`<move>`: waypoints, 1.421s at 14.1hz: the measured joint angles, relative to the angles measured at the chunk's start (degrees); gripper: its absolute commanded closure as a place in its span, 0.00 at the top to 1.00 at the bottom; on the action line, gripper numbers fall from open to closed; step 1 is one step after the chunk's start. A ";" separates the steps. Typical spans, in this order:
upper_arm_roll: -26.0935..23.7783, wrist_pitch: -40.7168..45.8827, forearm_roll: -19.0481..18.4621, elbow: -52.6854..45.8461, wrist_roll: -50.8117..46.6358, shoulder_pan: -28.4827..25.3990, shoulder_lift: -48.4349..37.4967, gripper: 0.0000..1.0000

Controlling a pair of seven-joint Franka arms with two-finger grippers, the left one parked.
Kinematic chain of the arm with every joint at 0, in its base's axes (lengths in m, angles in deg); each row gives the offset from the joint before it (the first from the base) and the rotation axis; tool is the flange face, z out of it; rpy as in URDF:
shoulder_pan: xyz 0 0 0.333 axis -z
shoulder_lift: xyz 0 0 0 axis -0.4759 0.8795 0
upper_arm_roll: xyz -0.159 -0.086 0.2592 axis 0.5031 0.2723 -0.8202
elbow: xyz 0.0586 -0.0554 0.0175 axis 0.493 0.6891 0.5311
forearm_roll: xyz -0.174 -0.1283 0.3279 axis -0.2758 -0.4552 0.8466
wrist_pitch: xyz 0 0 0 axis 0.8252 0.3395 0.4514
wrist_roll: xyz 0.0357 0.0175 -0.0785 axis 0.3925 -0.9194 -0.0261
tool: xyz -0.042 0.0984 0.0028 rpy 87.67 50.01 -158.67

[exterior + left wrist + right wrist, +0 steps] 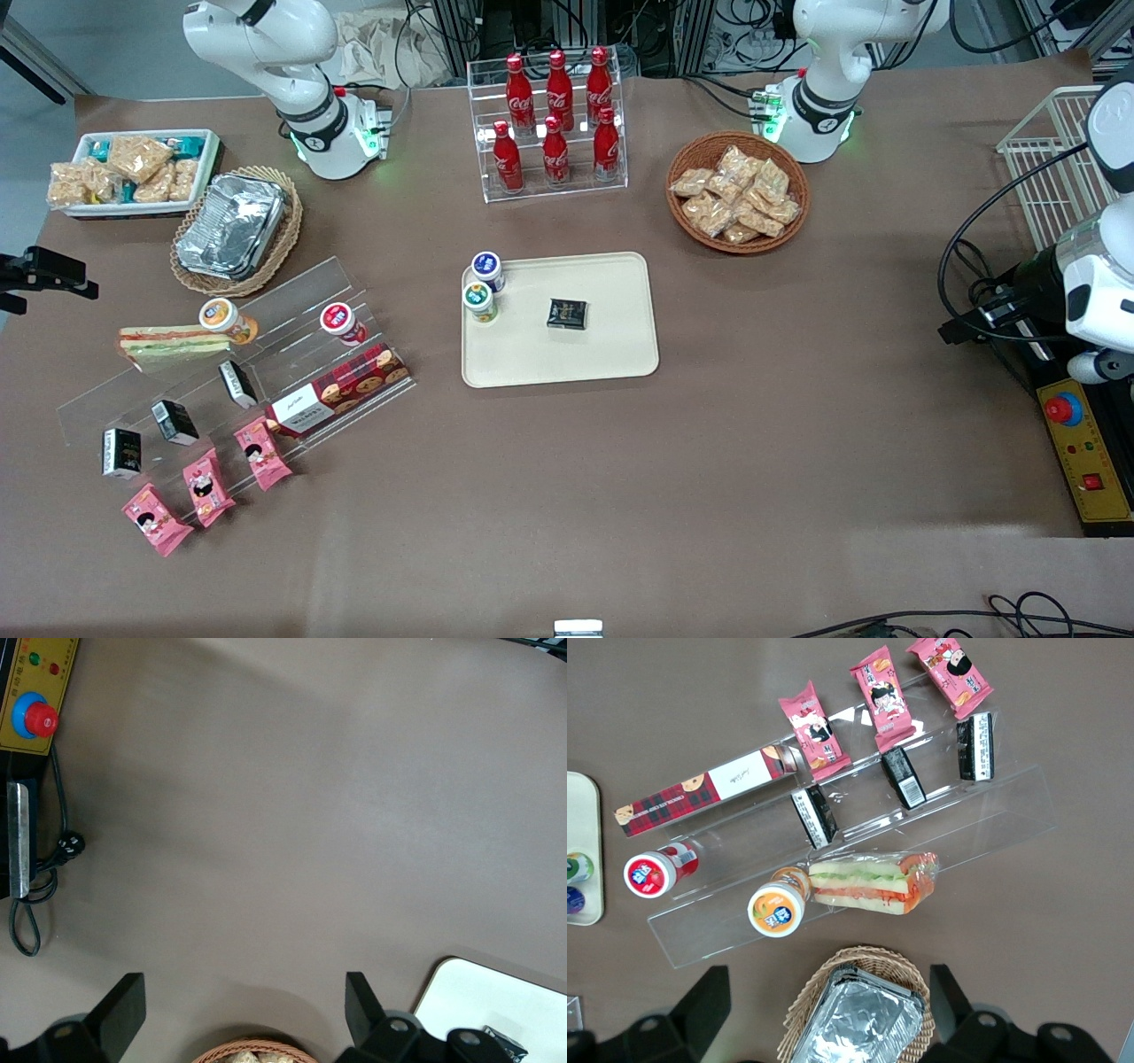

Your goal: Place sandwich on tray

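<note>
The clear-wrapped wedge sandwich (171,345) lies on the acrylic step rack (232,354), touching an orange-lidded cup (227,320). The gripper (830,1010), fingers spread and empty, hovers over the foil-filled wicker basket (237,230). The smooth beige tray (611,354) sits toward the parked arm's end from the rack.

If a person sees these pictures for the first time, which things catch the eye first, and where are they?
The red cola bottles stand out in a clear rack, farther from the front camera than the cream tray. The wrapped sandwich lies on a clear stepped stand toward the working arm's end of the table. The right arm's hand hangs open above a wicker basket with a foil container, beside the sandwich.
</note>
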 measured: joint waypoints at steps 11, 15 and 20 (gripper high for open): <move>0.50 -3.02 0.00 -0.01 0.00 1.25 -0.08 1.00; 0.81 -5.58 0.00 0.03 -8.96 3.99 -0.07 1.00; 0.56 -3.30 -1.18 0.36 -40.85 4.23 0.48 1.00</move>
